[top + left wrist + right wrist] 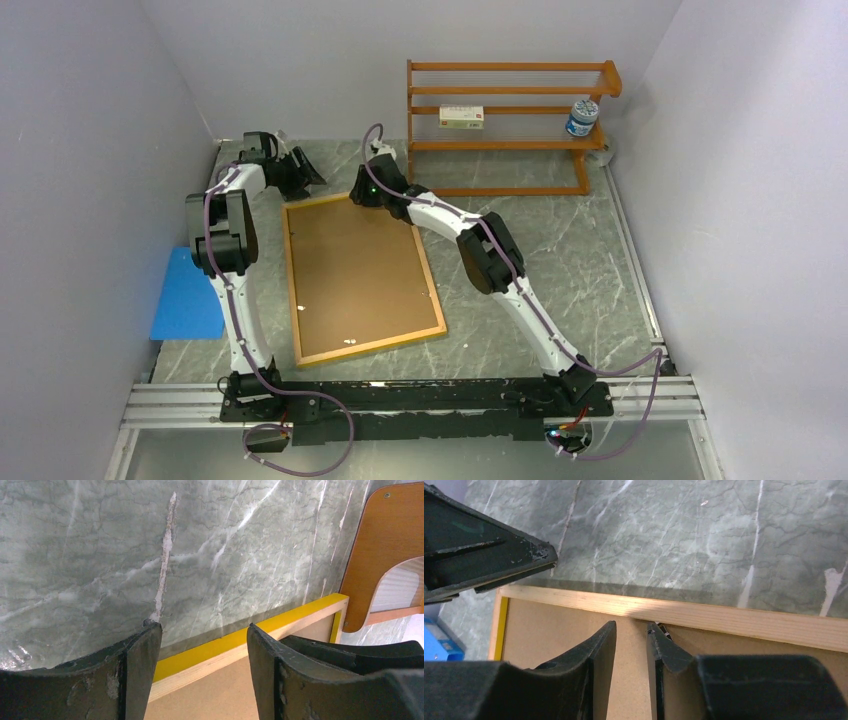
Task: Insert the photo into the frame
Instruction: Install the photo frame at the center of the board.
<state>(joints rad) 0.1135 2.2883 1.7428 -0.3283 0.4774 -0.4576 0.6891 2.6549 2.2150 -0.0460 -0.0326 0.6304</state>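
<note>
Frame [400, 338] lies back-up on the marble table [590, 240], wood-coloured rim showing, with its yellow face only peeking out along the far-left edge in the left wrist view. The brown backing board [355, 275] sits inside the rim and covers the whole opening. Photo is not visible anywhere; if it is in, it is under that board, can't confirm. Step in hand looks like closing up the back rather than inserting the print. Right gripper [631, 627] hovers over the board just inside the frame's far rail, jaws only a narrow gap apart and clamped on nothing. A small metal tab [659, 629] sits right at the tip of one finger; whether they touch is unclear. Left gripper [204, 630] is at the frame's far-left corner, jaws wide apart with the yellow edge seen between them, gripping nothing. Next move probably needs the right fingertip to push that tab over the board, with the left arm steadying the corner so the frame doesn't slide. Blue sheet [188, 297] lies off the frame's left side, and the shelf rack [505, 125] stands beyond its far edge.
</note>
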